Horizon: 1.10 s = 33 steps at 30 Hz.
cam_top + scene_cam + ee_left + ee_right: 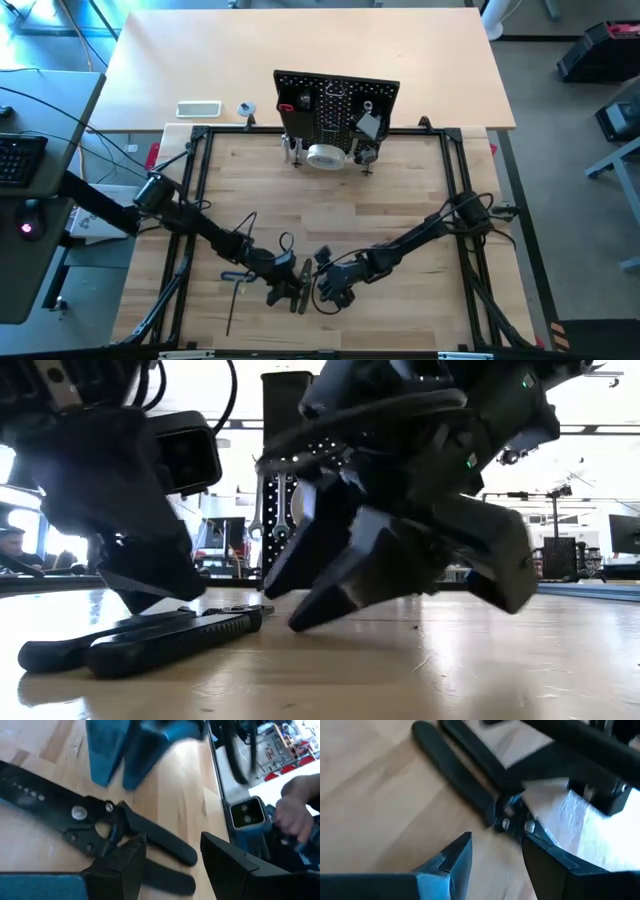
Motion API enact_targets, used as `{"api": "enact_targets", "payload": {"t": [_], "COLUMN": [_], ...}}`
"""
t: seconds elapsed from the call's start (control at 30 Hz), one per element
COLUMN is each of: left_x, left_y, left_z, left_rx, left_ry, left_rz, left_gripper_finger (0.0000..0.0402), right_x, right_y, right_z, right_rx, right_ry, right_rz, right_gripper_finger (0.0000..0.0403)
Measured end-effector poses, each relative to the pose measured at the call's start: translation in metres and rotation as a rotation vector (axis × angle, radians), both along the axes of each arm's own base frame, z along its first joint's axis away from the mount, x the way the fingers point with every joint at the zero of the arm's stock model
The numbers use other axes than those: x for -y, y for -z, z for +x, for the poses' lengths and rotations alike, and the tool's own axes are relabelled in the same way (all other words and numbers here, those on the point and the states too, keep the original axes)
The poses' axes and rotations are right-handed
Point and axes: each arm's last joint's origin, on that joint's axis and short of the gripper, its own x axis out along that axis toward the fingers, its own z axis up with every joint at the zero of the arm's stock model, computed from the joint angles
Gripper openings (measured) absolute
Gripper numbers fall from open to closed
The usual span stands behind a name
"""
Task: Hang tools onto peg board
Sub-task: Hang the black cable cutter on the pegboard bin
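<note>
Both arms are bent low over the near middle of the light wooden table (pixel 400 200), well away from the black perforated peg board (pixel 335 100) that stands upright at the table's far edge with a clear tape roll (pixel 325 156) and other small items already on it. The step in hand looks like the pick-up of the dark-handled pliers (pixel 150 635), which lie flat on the wood, far from the peg board and right between the two grippers. The left gripper (pixel 172 852) hovers over the pliers' handles with its two dark fingers spread apart and nothing between them; from its wrist camera the pivot and handles sit just ahead of the fingertips. The right gripper (pixel 495 850) comes in from the other side, also with fingers parted and empty, near the pliers' jointed head. In the low view both sets of fingers reach almost to the wood beside the tool, though whether either touches it I cannot tell. The next move, as I judge it, calls for one gripper to straddle a handle, close firmly, lift, and carry the pliers across to a hook on the peg board.
</note>
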Motion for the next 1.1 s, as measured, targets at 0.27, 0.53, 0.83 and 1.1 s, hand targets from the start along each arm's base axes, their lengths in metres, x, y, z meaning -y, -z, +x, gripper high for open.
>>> {"api": "enact_targets", "payload": {"t": [0.27, 0.53, 0.83, 1.1], "left_x": [0.009, 0.007, 0.004, 0.015], "left_y": [0.0, -0.007, -0.059, -0.052], "left_z": [0.021, 0.02, -0.011, -0.039], "left_rx": [0.019, -0.041, -0.092, -0.295], "left_ry": [-0.023, -0.006, -0.025, -0.154], "left_rz": [0.017, 0.047, 0.194, 0.219], "left_gripper_finger": [0.0179, 0.0177, 0.015, 0.0151], "right_x": [-0.003, 0.003, 0.004, 0.0], "right_y": [0.008, 0.012, 0.012, 0.01], "right_z": [0.01, 0.013, 0.013, 0.016], "right_rx": [0.07, 0.092, 0.093, 0.122], "right_ry": [0.031, 0.146, 0.161, 0.051], "right_rz": [-0.083, -0.135, -0.146, -0.104], "right_gripper_finger": [0.0165, 0.0165, 0.0165, 0.0165]}}
